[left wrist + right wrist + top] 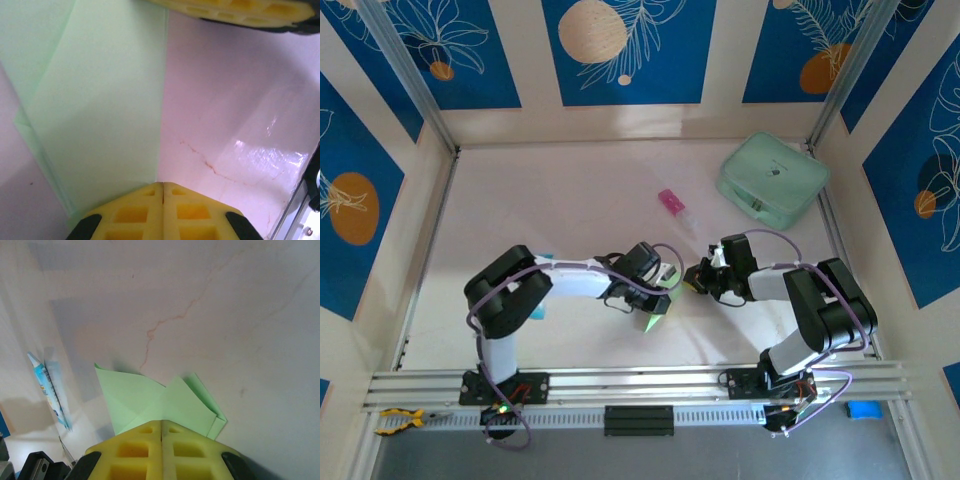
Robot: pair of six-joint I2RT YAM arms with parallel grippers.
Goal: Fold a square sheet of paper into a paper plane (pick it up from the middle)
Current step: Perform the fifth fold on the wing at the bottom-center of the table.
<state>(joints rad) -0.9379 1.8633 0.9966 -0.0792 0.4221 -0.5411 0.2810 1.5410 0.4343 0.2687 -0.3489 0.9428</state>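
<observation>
Paper plane (145,395) | pale green, half-folded, creased | left end effector (162,189), right end effector (161,425) pinch it

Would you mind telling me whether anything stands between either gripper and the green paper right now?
Nothing visible does. The left gripper is shut right on the folded green paper, and the right gripper is shut at the paper too, seemingly pinching it. The blue packet lies off to the side on the table.

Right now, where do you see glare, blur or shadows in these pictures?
Left wrist view: white glare on the table at right, folded paper close and soft. Right wrist view: creases sharp, grey shadow beside the paper, packet slightly blurred. Top external view: even light, faint shadows.
</observation>
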